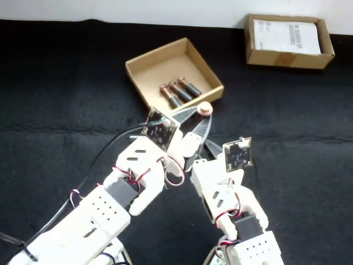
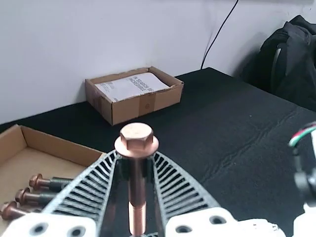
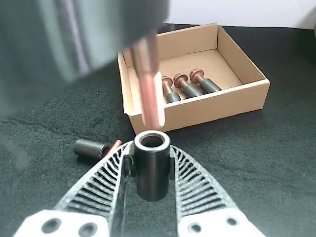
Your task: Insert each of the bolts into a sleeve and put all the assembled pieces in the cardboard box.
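Black worktop (image 1: pixel 60 83) spreads below, where the left jaws clench an upright bolt (image 2: pixel 136 177) whose threaded tip hangs just above the open bore of the upright sleeve (image 3: pixel 152 168) gripped in the right jaws, axes nearly in line, not yet entered.

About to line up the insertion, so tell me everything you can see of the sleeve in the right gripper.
The sleeve is a short, dark grey cylinder, metal by its look, with an open bore at the top. It stands upright, clamped on both sides by the ribbed fingers of the right gripper, above the black table in front of the cardboard box. The bolt tip hangs at its rim, seemingly not yet inside.
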`<state>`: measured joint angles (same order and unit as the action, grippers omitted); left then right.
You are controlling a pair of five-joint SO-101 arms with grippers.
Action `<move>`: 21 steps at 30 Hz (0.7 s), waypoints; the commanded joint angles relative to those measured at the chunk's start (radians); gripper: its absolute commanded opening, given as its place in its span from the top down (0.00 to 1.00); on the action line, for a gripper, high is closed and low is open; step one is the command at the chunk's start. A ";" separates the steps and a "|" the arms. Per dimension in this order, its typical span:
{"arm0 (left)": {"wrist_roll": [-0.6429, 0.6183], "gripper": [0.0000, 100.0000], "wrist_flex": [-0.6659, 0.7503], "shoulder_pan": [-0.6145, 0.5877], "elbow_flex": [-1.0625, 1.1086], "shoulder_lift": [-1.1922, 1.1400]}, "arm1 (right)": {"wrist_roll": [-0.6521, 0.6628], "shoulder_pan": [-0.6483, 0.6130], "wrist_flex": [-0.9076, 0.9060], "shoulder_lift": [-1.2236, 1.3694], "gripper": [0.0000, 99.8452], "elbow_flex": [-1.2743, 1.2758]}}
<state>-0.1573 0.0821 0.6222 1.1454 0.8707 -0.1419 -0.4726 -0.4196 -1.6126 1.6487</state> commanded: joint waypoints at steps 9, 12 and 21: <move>-0.012 0.99 0.026 -0.010 0.022 -0.047 | -0.006 0.008 0.024 -0.018 0.99 0.001; -0.012 0.99 0.023 -0.024 0.050 -0.045 | -0.006 0.051 0.024 -0.018 0.99 -0.001; -0.014 0.99 0.020 -0.022 0.131 -0.044 | -0.006 0.070 0.024 -0.018 0.99 -0.001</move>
<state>-0.1665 0.0990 0.6084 1.2727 0.8247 -0.1419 -0.4327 -0.4212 -1.6095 1.6487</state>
